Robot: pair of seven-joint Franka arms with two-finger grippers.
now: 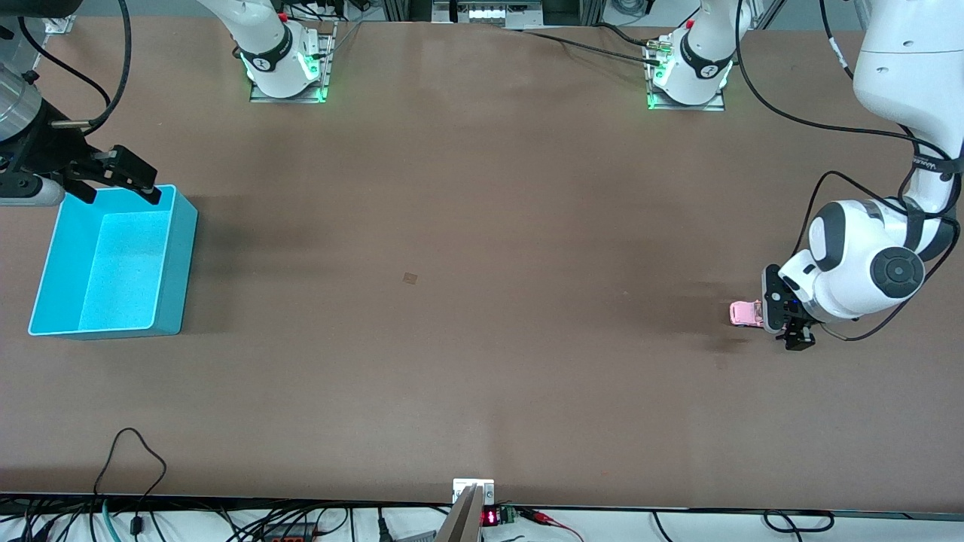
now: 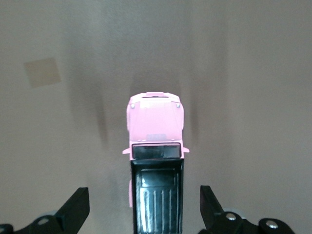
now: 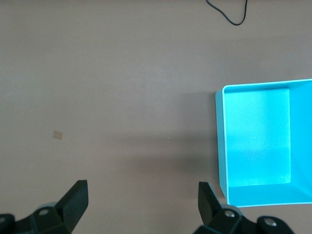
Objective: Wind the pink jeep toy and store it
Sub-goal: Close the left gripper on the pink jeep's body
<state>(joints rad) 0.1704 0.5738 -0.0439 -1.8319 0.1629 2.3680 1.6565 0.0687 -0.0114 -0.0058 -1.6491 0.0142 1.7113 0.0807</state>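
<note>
The pink jeep toy (image 1: 745, 312) stands on the brown table toward the left arm's end. In the left wrist view the pink jeep toy (image 2: 156, 126) shows a pink hood and a black rear bed. My left gripper (image 1: 785, 320) is low over its rear end. The left gripper (image 2: 145, 209) is open: its fingers (image 2: 78, 208) flank the black bed with a gap on each side, touching nothing. My right gripper (image 1: 123, 196) hangs open and empty high over the table beside the cyan bin. The right gripper (image 3: 141, 201) holds nothing, and the bin (image 3: 220, 146) lies beside it.
The cyan bin is empty inside. A small tan square (image 1: 410, 278) marks the middle of the table. Both arm bases (image 1: 286, 68) stand along the edge farthest from the front camera. Cables (image 1: 135, 459) lie at the nearest edge.
</note>
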